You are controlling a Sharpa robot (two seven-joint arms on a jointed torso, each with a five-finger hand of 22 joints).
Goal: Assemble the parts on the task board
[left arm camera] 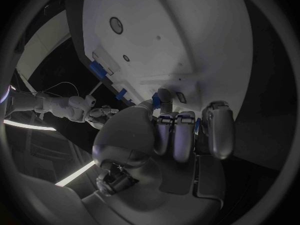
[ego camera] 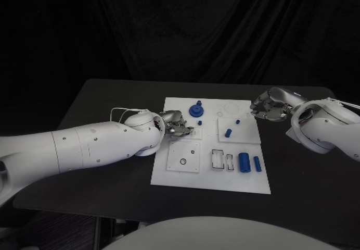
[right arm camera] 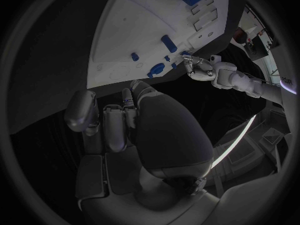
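Head view shows the white task board [ego camera: 210,183] lying in the middle of the black table [ego camera: 105,94], between the two hands. Just beyond the left hand [ego camera: 175,125], toward the board's far edge, a blue round part with a peg on top [ego camera: 196,109] stands upright; a small blue peg [ego camera: 200,123] sits just beside the hand's fingertips. Farther out from that hand, toward the right hand, two more small blue parts [ego camera: 228,133] stand on a raised square plate, and nearer the board's front corner two blue cylinders [ego camera: 244,161] lie side by side next to empty rectangular slots [ego camera: 217,159]. The left hand rests over the board's left portion with its fingers curled in close together above a square inset; whether they pinch anything cannot be told, though the left wrist view shows a bit of blue between the fingers [left arm camera: 181,135] and the board. The right hand [ego camera: 270,107] hovers off the board's far right corner, over the table, fingers curled inward with nothing seen in them; in the right wrist view its fingers [right arm camera: 115,120] are folded against the palm, apart from the board.
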